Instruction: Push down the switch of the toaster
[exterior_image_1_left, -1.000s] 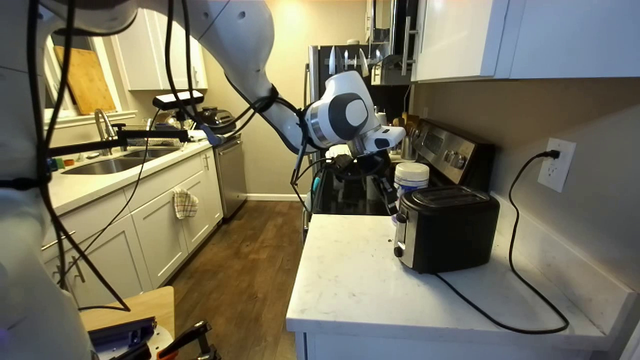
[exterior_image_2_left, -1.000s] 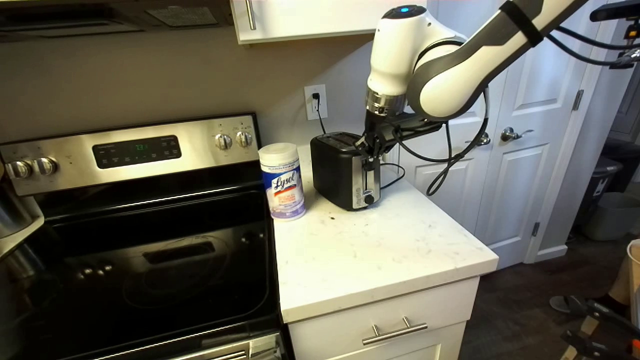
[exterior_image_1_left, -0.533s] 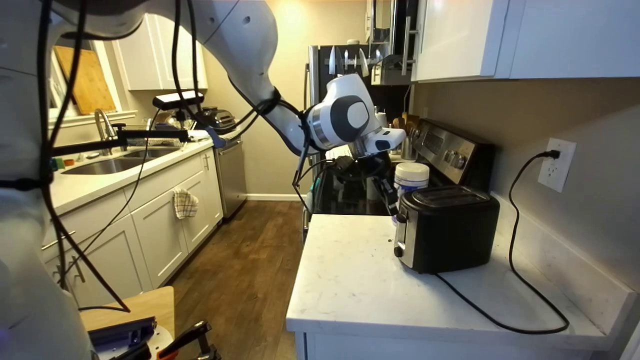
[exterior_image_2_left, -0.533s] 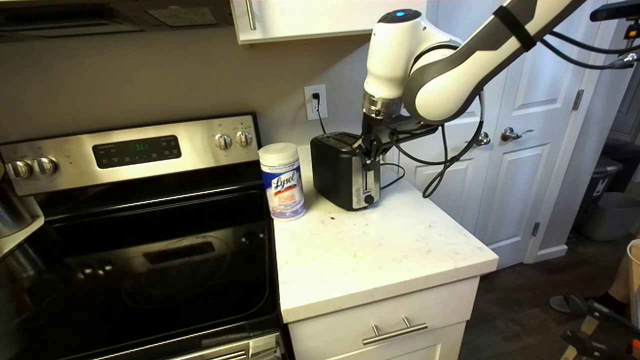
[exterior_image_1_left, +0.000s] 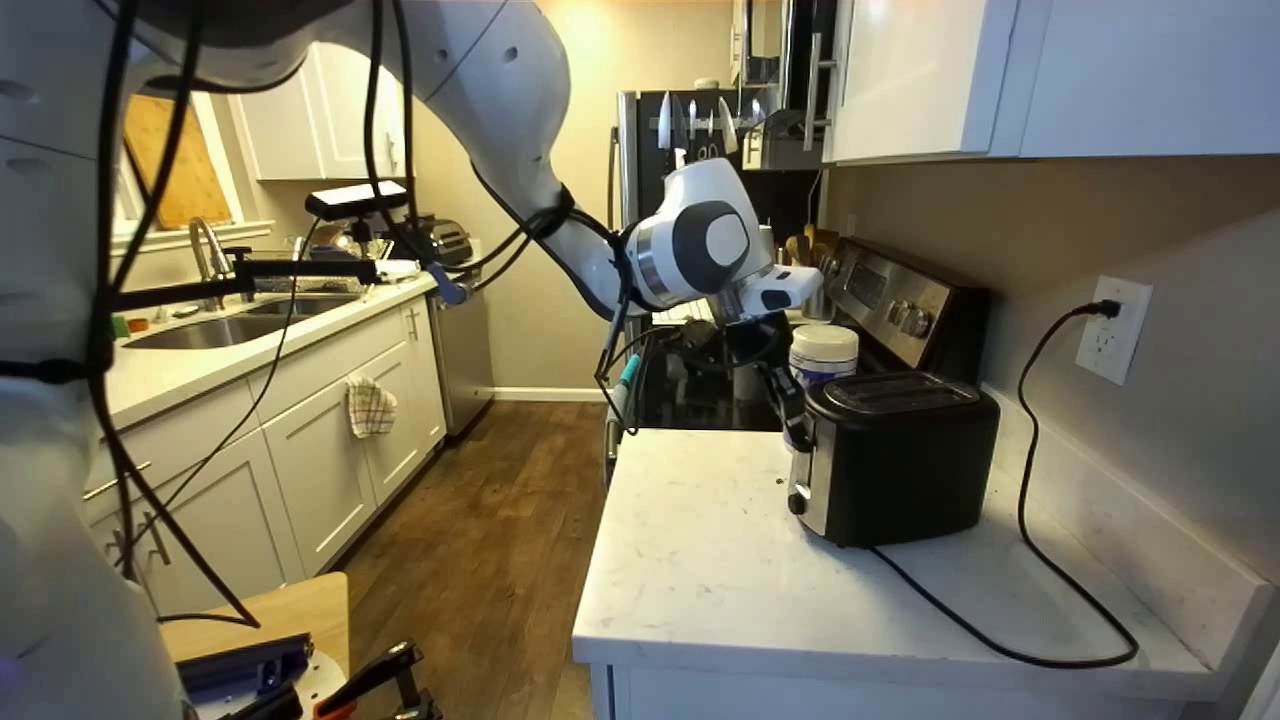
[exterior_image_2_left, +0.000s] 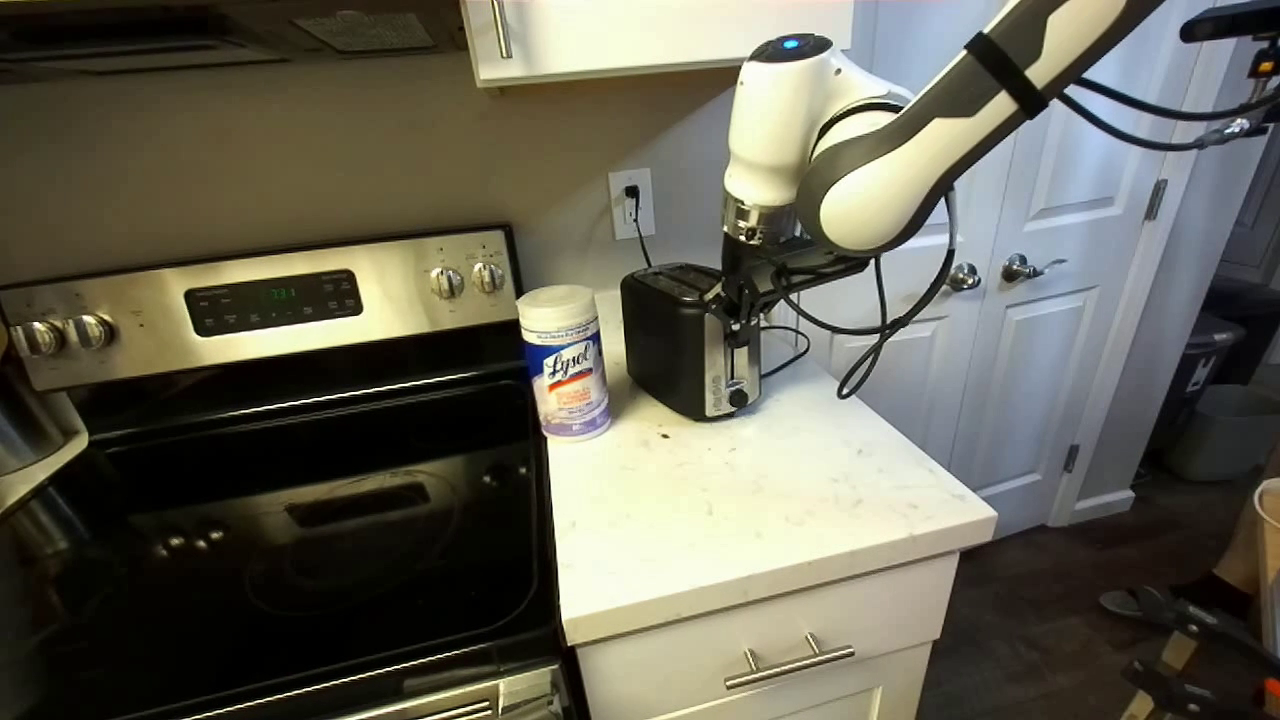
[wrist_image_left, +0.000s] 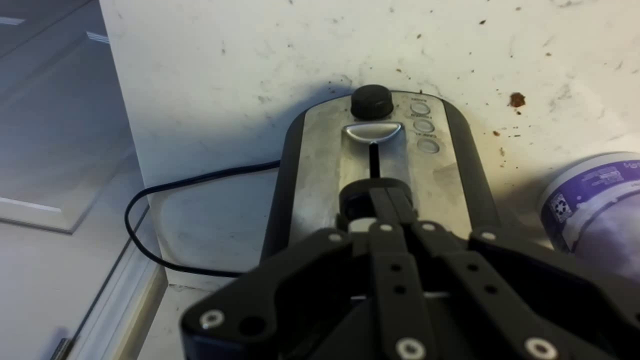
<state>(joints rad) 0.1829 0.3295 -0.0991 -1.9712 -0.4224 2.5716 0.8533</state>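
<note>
The black toaster (exterior_image_1_left: 915, 465) with a steel front stands on the white counter; it also shows in an exterior view (exterior_image_2_left: 668, 345) and the wrist view (wrist_image_left: 320, 165). In the wrist view, its black switch knob (wrist_image_left: 354, 192) sits at the upper part of the front slot, with slot visible below it. My gripper (wrist_image_left: 391, 200) is shut, its two fingertips pressed together and overlapping the knob. In both exterior views the fingertips (exterior_image_1_left: 798, 438) (exterior_image_2_left: 738, 335) are at the toaster's front and hide most of the knob. Exact contact is hard to tell. Nothing is held between the fingers.
A Lysol wipes canister (exterior_image_2_left: 566, 365) stands beside the toaster, near the black stove (exterior_image_2_left: 300, 560). The toaster's dial (wrist_image_left: 371, 102) is low on its front. Its cord (exterior_image_1_left: 1022, 510) runs over the counter to the wall outlet. A white cabinet (exterior_image_1_left: 1130, 80) hangs above.
The arm and gripper have moved down a little along the toaster's front, and the fingertips now cover the knob in an exterior view. The toaster and canister have not moved.
</note>
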